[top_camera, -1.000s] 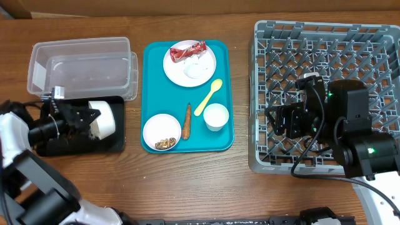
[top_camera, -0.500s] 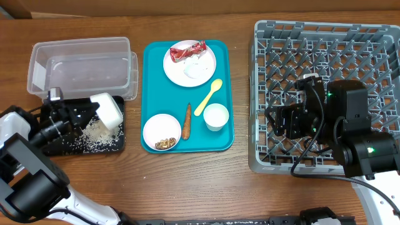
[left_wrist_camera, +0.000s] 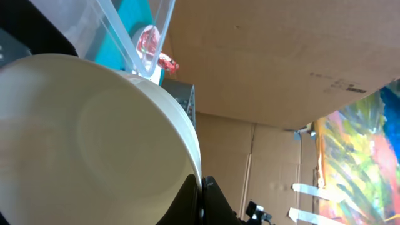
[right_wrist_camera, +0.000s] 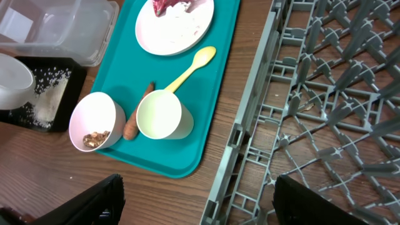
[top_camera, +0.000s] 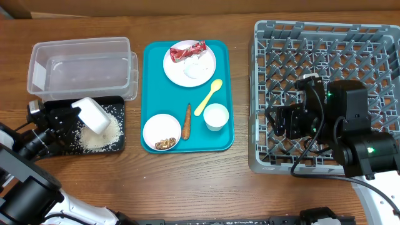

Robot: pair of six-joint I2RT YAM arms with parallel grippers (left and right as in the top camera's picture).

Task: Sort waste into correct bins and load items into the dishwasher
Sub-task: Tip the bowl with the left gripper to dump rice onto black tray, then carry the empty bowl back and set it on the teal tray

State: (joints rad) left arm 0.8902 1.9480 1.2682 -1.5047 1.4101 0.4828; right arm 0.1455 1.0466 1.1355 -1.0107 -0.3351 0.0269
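My left gripper (top_camera: 67, 112) is shut on the rim of a white bowl (top_camera: 92, 115), tipped over the black tray (top_camera: 56, 147); its rim is pinched in the left wrist view (left_wrist_camera: 201, 187). White rice (top_camera: 100, 139) lies in the tray. The clear tub (top_camera: 81, 65) stands behind it. On the teal tray (top_camera: 222, 140) sit a plate (top_camera: 190, 64) with a red wrapper (top_camera: 187, 51) and white napkin (top_camera: 199, 65), a yellow spoon (top_camera: 209, 96), a carrot (top_camera: 187, 120), a cup (top_camera: 216, 117) and a bowl with brown scraps (top_camera: 162, 132). My right gripper (right_wrist_camera: 197, 194) is open over the grey rack's (top_camera: 325, 37) left edge.
A cardboard wall shows behind the table in the left wrist view (left_wrist_camera: 281, 56). Bare wooden table (top_camera: 187, 181) lies in front of the trays and between the teal tray and the rack.
The left gripper has swung the bowl left and tipped it over the black tray; rice has poured out into a growing pile. The right arm has not moved.
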